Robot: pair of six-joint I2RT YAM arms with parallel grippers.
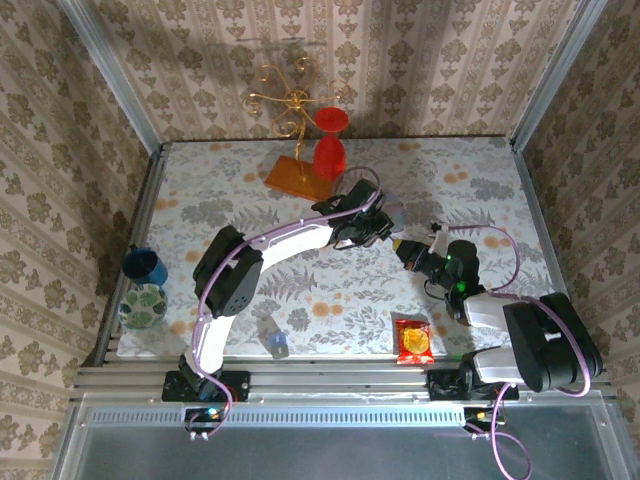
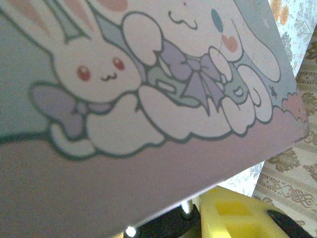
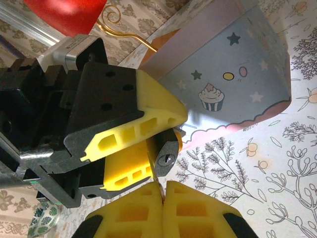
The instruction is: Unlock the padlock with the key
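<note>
**A:** Where is the padlock (image 3: 166, 151)?

**B:** Over the middle of the counter (image 1: 480, 190), pinched between the yellow pads of the left hand (image 3: 166, 144). From the right wrist camera, its dark body pokes out past the pads, with the round keyhole end facing the lens.

**A:** So the left hand is clenched on it?

**B:** Yes. One pad sits above the padlock and one below, and both touch it.

**A:** And the right hand (image 3: 163, 192)?

**B:** Its two yellow pads are pressed flat together, just below the keyhole. I cannot tell whether a key sits between them.

**A:** What is behind the lock?

**B:** The cartoon tin box (image 3: 237, 74), just beyond the left hand. The left wrist camera sees its rabbit print from very close.

**A:** Anything else on the counter?

**B:** A red vase (image 1: 331, 145) and an orange board (image 1: 297, 177) stand toward the far edge. A red snack packet (image 1: 414, 340) lies at the near edge by the right arm's base. A small blue-capped bottle (image 1: 274, 340) lies near the left arm's base.
</note>
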